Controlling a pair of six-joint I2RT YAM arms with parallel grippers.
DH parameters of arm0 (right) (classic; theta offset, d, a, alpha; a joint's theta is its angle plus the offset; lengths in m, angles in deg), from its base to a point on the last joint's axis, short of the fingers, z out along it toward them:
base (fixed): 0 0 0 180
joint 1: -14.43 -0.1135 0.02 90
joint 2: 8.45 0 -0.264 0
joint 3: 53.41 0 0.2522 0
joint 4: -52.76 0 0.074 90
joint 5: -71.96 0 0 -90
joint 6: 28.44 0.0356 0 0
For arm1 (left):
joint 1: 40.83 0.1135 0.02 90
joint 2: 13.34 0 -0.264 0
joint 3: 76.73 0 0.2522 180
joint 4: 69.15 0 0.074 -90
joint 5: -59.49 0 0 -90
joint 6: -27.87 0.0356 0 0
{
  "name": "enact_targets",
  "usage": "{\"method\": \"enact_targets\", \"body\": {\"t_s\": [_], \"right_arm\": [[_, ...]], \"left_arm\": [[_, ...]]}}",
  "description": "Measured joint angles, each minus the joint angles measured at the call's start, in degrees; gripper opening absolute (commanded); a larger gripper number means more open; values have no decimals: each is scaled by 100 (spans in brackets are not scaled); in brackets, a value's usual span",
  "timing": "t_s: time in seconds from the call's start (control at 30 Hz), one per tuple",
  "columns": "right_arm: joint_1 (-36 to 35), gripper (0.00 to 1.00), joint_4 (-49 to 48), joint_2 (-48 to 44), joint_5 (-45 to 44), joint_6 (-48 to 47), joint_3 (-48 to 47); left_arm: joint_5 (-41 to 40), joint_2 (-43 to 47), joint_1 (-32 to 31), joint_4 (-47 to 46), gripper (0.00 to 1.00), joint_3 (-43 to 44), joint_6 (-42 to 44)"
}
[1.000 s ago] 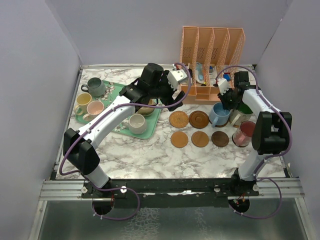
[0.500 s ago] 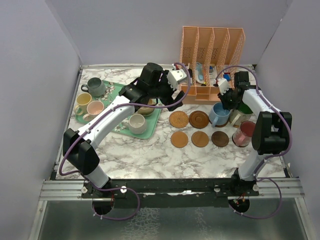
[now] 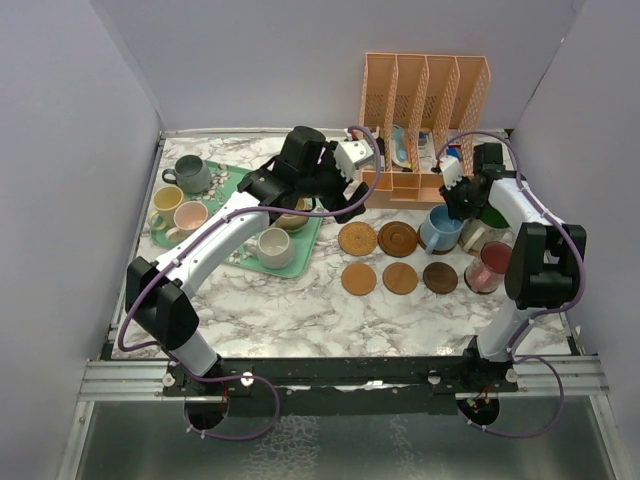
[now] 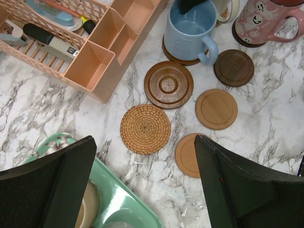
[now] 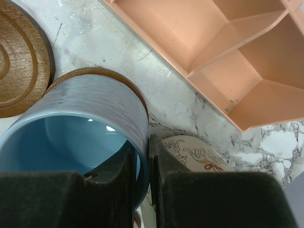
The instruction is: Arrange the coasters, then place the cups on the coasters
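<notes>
Right wrist edged slightly rightward; blue cup barely stirred, so it looks set down.
Right gripper (image 5: 142, 154) is clenched on the blue cup's (image 5: 90, 104) wall, and the cup is seated on a dark coaster (image 5: 102, 72) just in front of the rack (image 5: 213, 57). Letting go looks due next. Left gripper (image 4: 147, 187) hangs spread wide and empty just left of the rack, above five bare coasters (image 4: 145, 128). More cups (image 3: 274, 247) wait on the tray (image 4: 118, 204), farther left.
</notes>
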Motion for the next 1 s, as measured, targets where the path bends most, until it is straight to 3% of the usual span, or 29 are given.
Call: {"method": "enact_targets", "body": {"t_s": [0.43,1.0], "right_arm": [[17,2,138,11,175,-2,0],[20,20,240,94,205,-39,-155]], "left_arm": [[63,0,0,0,89,-2,-2],[90,0,0,0,89,-2,-2]]}}
